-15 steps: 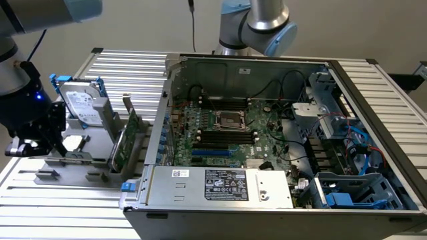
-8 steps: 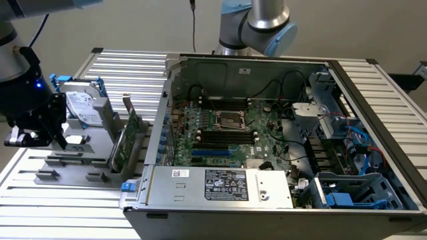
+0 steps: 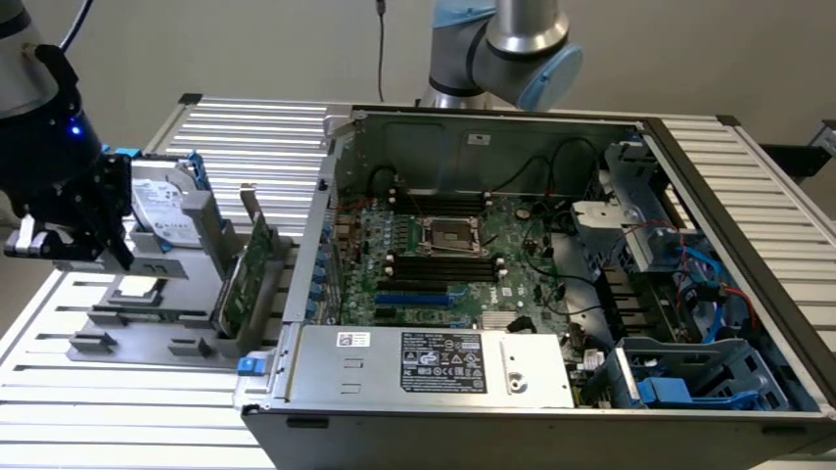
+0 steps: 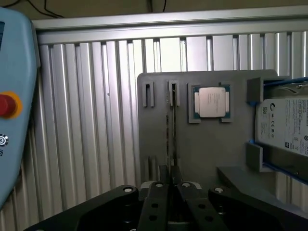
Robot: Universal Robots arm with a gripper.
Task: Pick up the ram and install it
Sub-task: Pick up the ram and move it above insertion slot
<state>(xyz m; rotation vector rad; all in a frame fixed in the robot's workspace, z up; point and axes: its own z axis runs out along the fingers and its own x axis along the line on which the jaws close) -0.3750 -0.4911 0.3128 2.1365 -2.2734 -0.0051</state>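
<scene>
A robotics lab: a robot arm [image 3: 516, 44] at a slatted aluminium table [image 3: 745, 196] carrying an open computer case [image 3: 432, 132] and parts fixture [image 4: 216, 149].

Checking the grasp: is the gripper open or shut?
Shut on the ram: in the wrist view the gripper pinches the thin, edge-on ram, seen against the grey holder.

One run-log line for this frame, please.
phase: pick | gripper: shut on ram | location: over gray holder tray | install: not yet done
</scene>
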